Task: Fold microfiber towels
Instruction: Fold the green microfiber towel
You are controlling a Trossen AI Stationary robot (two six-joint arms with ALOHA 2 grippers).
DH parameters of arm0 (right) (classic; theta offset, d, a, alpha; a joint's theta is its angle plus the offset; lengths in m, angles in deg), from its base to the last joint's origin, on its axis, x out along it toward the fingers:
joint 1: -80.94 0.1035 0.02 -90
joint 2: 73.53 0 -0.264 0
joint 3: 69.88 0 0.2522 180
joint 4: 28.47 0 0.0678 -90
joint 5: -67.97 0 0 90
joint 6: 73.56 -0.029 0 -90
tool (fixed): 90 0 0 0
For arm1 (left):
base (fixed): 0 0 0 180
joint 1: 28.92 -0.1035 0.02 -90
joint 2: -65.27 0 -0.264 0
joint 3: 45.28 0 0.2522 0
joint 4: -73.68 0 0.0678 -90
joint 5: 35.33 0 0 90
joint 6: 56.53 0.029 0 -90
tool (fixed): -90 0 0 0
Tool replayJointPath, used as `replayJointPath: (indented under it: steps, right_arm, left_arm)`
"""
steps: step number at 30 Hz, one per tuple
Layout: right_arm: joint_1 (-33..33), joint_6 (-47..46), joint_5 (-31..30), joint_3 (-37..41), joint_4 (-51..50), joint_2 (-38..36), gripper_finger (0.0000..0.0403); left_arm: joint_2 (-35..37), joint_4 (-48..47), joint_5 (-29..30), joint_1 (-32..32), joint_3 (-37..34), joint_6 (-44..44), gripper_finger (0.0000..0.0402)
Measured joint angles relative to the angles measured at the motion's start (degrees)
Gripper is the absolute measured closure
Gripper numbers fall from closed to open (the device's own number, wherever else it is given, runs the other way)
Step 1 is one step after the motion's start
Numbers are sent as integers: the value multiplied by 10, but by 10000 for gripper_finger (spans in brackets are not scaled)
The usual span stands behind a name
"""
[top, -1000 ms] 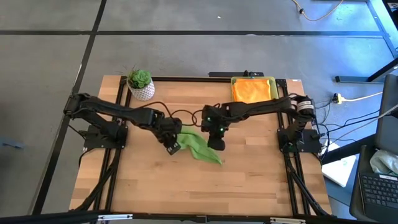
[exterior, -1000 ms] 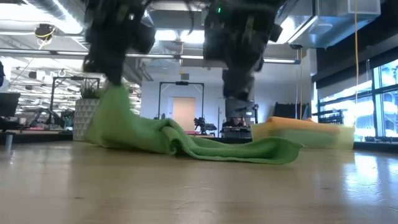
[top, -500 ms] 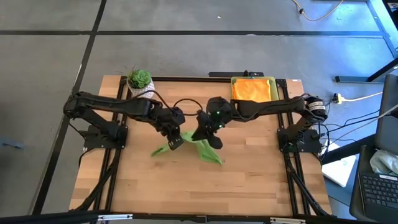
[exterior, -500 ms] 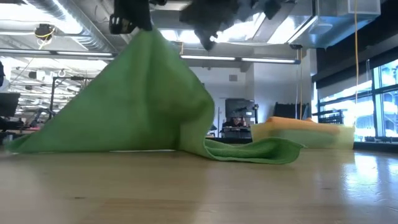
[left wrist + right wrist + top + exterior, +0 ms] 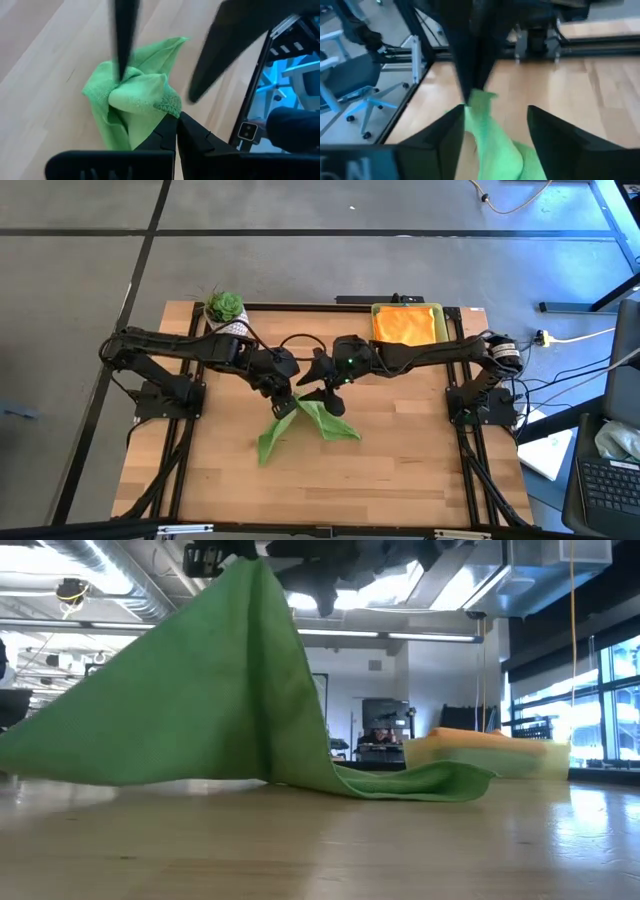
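A lime green microfiber towel (image 5: 300, 425) hangs as a broad sheet (image 5: 200, 700) from my left gripper (image 5: 284, 398), which is shut on it above the table's middle. The towel's right end (image 5: 420, 783) lies on the table. My right gripper (image 5: 327, 385) is open and close beside the left one. Its fingers stand on either side of the hanging towel (image 5: 490, 140) just below the left gripper's tips (image 5: 475, 75). An orange towel (image 5: 403, 325) lies folded in the yellow tray (image 5: 437, 320) at the far right. My left gripper pinches a hemmed corner of the towel (image 5: 167, 104) between its two shut fingers, which slant down from the table's left. The corner is lifted high and the cloth falls away below it in folds, with the far end on the table. My right gripper: whether it touches the cloth I cannot tell.
A potted plant (image 5: 225, 310) stands at the far left of the table. The yellow tray (image 5: 530, 760) sits at the far right. Bare wood (image 5: 300, 490) stretches along the near half of the table.
My left gripper has risen with the towel's corner. The crumpled towel has been drawn up and spread into a hanging sheet, while its right end has stayed on the table. My right gripper has risen off the towel, tipped toward level and opened.
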Motion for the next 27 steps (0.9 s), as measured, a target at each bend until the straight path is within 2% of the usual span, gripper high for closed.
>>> replayJointPath:
  steps: [4, 9, 14, 21, 22, 27]
  right_arm:
    - [11, -28, -3, 1, 11, 19, 161]
    - [28, -55, 3, 1, 20, 30, 169]
    - [33, -55, -11, 0, 29, 28, 231]
    - [32, -52, 10, -30, 23, 27, 378]
    - [32, -53, 15, -34, 19, 27, 389]
    - [30, -41, 20, -58, -37, 26, 394]
  left_arm:
    - [0, 10, 0, 0, 0, -1, 401]
    - [0, 12, -26, 9, 0, -4, 401]
    - [0, 12, -34, 24, 0, -4, 401]
    - [1, 33, -36, 33, 0, -4, 401]
    - [2, 33, -36, 33, 1, -4, 401]
    - [7, 26, -35, 31, 1, -4, 401]
